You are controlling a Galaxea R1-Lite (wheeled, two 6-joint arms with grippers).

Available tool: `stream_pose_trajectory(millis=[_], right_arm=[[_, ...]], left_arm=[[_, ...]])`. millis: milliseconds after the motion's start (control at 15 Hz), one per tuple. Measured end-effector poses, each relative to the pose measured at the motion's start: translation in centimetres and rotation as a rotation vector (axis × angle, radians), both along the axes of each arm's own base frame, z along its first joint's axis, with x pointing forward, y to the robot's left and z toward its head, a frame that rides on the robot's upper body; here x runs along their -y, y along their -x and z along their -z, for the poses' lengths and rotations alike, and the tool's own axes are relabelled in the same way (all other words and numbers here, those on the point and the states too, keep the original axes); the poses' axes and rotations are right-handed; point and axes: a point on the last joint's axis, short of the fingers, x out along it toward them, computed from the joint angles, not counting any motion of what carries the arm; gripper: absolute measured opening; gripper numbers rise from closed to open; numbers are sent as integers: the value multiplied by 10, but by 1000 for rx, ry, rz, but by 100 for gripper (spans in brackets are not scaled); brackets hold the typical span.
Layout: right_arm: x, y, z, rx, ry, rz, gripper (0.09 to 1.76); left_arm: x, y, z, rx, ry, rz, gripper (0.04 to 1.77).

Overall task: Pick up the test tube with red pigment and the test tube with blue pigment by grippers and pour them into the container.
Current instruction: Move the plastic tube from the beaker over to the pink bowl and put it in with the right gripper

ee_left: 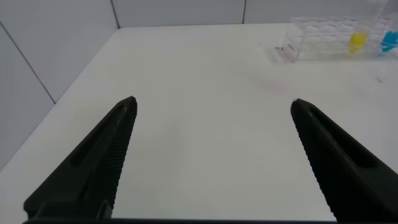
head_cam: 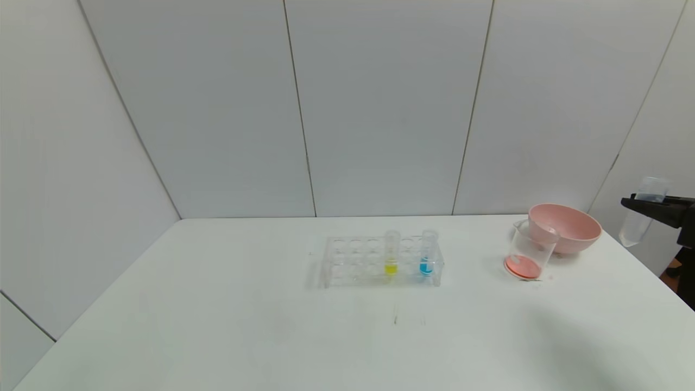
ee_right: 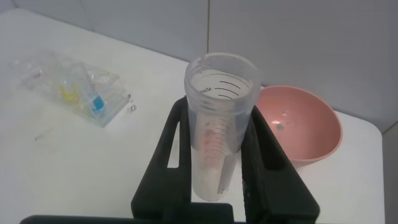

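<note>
My right gripper (head_cam: 654,206) is at the far right, beyond the table edge, shut on a clear test tube (head_cam: 634,228) held about upright. In the right wrist view this tube (ee_right: 221,124) shows only faint reddish traces and no liquid between the fingers (ee_right: 273,168). The container, a clear beaker (head_cam: 531,244), stands in front of the pink bowl and has orange-red liquid at its bottom. The blue-pigment tube (head_cam: 427,255) stands in the rack's right end, also seen in the left wrist view (ee_left: 390,40) and the right wrist view (ee_right: 96,104). My left gripper (ee_left: 212,101) is open and empty above the table's left part.
A clear rack (head_cam: 353,260) stands mid-table and also holds a yellow-liquid tube (head_cam: 391,256). A pink bowl (head_cam: 570,224) sits at the back right, touching or just behind the beaker. White walls close in the table at the back and sides.
</note>
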Motion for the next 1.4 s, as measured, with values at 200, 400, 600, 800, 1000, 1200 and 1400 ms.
stream_pose_trajectory(millis=[200,400,600,800,1000,1200,1400], right_arm=[[4,0,8,54,-45,57,52],[10,-17,21,66,-35,111,52],[16,-49,33,65,-20,206,52],[18,-89,43,76,-4,299,52],[17,-123,58,76,-11,339,52],[14,-143,74,103,-22,324,52],[11,-151,89,80,-27,314,52]], left_arm=[[0,0,0,0,0,0,176],[0,0,0,0,0,0,176],[0,0,0,0,0,0,176],[0,0,0,0,0,0,176],[0,0,0,0,0,0,176],[0,0,0,0,0,0,176],[0,0,0,0,0,0,176]])
